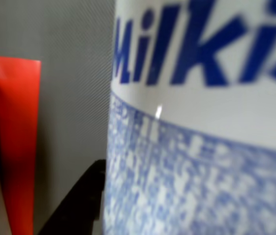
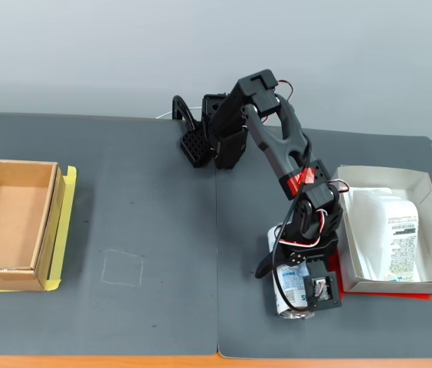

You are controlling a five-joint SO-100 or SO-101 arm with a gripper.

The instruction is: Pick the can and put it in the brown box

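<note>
Only wrist view: can [image 1: 196, 127] print "Milkis" | fixed view: brown box [image 2: 9, 222] far left | gripper [image 2: 289, 268] grip unclear

Even, soft light; wrist view blurred, close-range defocus.

I count one can [image 2: 291, 276], one brown box [image 2: 11, 224], one white box [image 2: 423, 230] right of the can, holding one white packet [image 2: 384, 230].

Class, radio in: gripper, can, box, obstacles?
Gripper down around the can, grip unclear. Can lying on mat, beside white box. Brown box empty, path clear.
</note>
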